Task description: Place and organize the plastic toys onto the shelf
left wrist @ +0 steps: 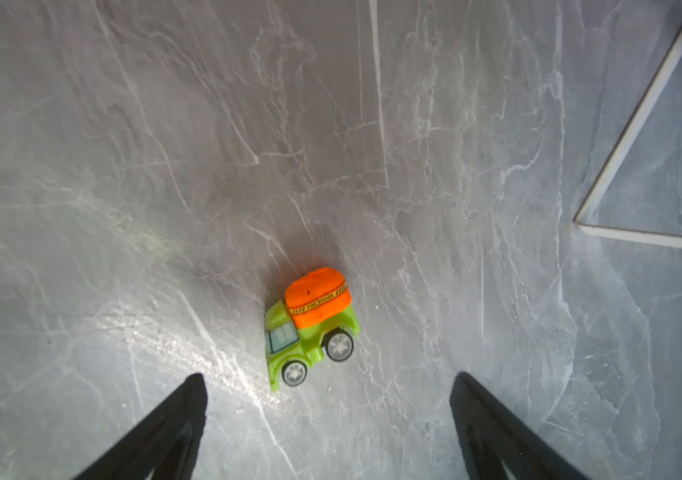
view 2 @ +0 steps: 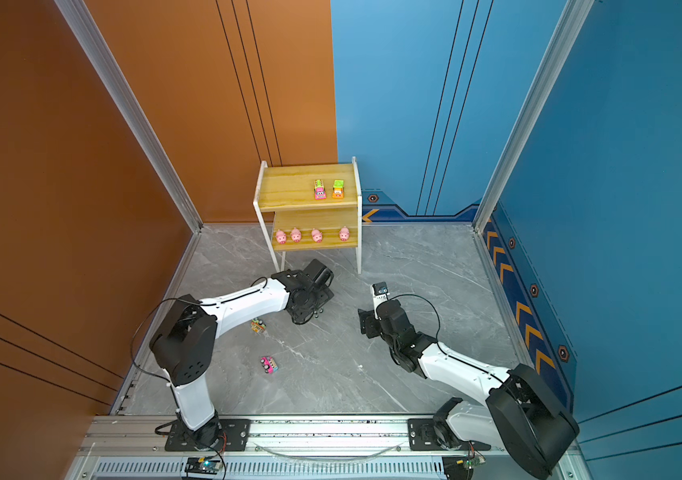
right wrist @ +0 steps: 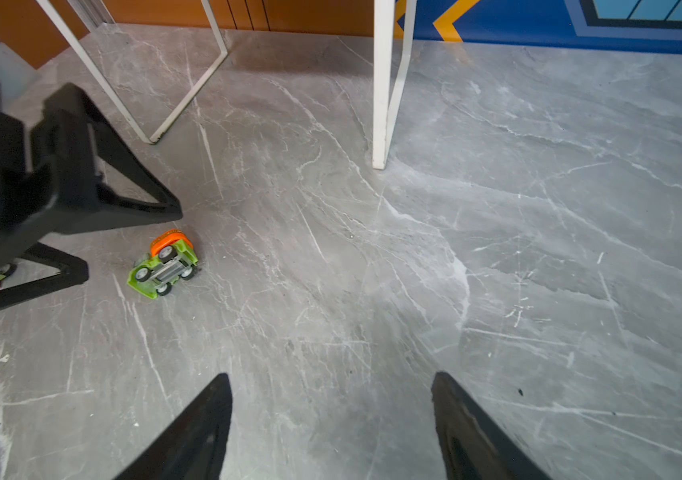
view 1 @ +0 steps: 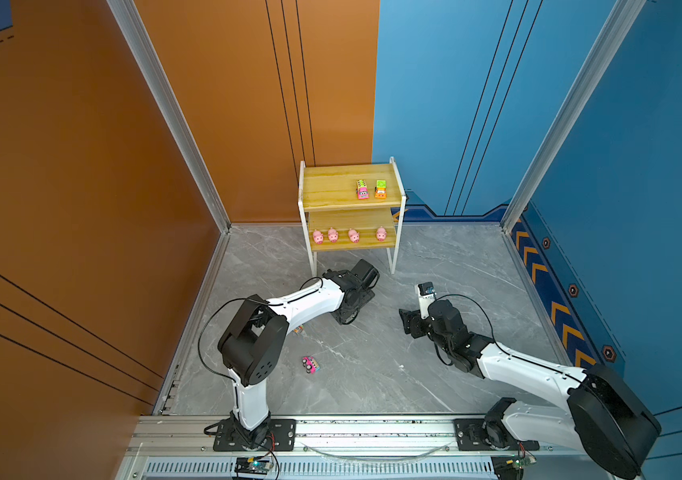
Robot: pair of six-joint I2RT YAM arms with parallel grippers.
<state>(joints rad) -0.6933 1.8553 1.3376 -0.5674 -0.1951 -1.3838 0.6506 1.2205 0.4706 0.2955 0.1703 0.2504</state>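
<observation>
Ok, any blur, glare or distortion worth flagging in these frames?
Left wrist view: green-and-orange toy truck sharp, glare streak on the grey marble floor beside it. Right wrist view: left gripper soft at the edge. Both top views: even light, no glare.

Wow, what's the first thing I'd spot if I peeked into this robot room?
The row of four pink pigs on the lower board of the wooden shelf jumps out, with two bright toy trucks parked side by side on its top board. Down on the grey floor, a green toy truck with an orange drum lies on its side, just in front of the wide-open left gripper.
</observation>
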